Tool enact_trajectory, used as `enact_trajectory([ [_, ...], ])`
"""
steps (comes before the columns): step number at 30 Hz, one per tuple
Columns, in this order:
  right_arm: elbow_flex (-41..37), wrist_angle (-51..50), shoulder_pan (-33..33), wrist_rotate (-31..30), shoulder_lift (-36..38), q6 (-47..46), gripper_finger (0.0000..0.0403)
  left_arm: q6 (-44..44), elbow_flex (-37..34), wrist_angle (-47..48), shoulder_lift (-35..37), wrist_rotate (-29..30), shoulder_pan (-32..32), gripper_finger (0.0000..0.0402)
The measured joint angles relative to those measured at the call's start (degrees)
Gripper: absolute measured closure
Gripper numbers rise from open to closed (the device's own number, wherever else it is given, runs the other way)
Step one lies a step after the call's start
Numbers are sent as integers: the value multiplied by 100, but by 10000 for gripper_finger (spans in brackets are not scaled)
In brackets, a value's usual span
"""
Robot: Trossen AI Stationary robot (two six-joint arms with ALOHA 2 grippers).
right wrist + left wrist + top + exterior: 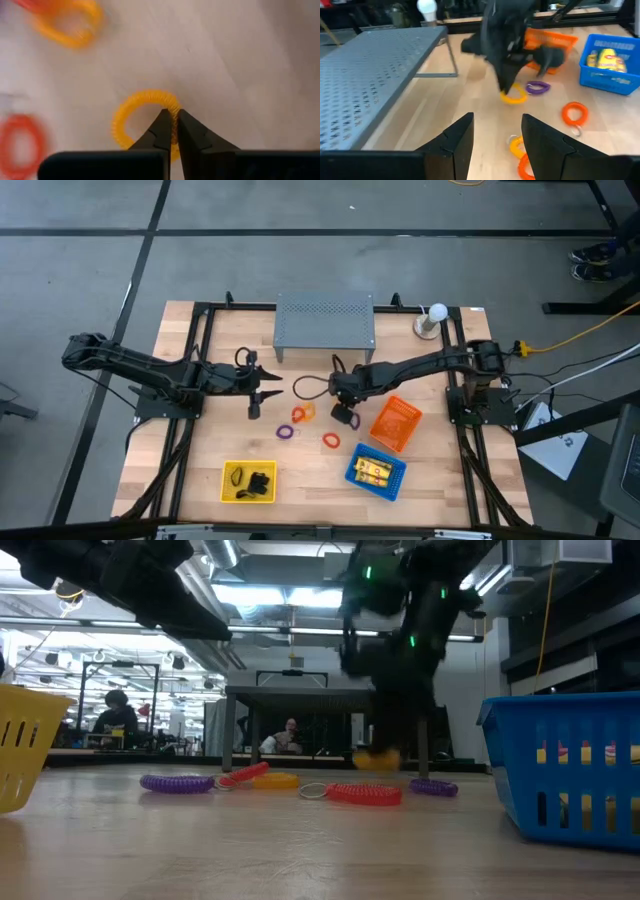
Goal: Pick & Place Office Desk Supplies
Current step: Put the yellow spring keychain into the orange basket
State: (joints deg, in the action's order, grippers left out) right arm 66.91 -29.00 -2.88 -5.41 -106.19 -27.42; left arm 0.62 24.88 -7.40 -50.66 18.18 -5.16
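Note:
My right gripper (pixel 345 416) is near the table's middle, beside the orange basket (pixel 395 423), shut on a yellow coil loop (pixel 142 125). My left gripper (pixel 262 390) hovers open left of it, touching nothing. More loops lie flat on the wood: orange (pixel 303 412), purple (pixel 287 432) and red (pixel 331 441). In the left wrist view another purple loop (pixel 537 88) lies just beside the held one. Yellow packets (pixel 373 471) sit in the blue basket (pixel 397 483), and black clips (pixel 258 483) in the yellow basket (pixel 230 490). My right gripper pinches the yellow loop's coiled rim (pixel 173 106) between its two fingertips, one finger inside the ring and one outside. The fingers come from above, pointing down. In the low view the loop (pixel 375 757) hangs just below them, above the level of the loops on the table.
A grey perforated shelf (pixel 324 322) stands at the far edge, with a white bulb-shaped object (pixel 436 313) to its right. The orange basket lies tilted right of my right gripper. Bare wood lies between the loops and the near baskets. People show in the room beyond.

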Motion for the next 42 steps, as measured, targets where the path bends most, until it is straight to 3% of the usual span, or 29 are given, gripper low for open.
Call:
enact_trajectory([
  [6, -2, -217, -192, -184, 765, 51, 392, 20, -56, 109, 390, 293, -22, 240],
  [15, -65, -920, -654, -1226, 1978, -139, 392, -37, -853, -473, 1595, 443, -127, 240],
  [22, -532, -1823, -993, -1594, 2626, -1047, 392, -283, -872, 422, 1922, 491, -129, 240],
  [31, -1918, -1701, -1553, -1351, 3405, -2662, 392, -363, -1353, -218, 1972, 511, -126, 240],
  [38, -2756, -771, -1987, -820, 3419, -3410, 391, -404, -1643, -636, 1996, 321, -64, 240],
  [42, -2944, -742, -2059, -766, 3419, -3640, 389, -671, -1676, -425, 1995, 174, -158, 240],
])
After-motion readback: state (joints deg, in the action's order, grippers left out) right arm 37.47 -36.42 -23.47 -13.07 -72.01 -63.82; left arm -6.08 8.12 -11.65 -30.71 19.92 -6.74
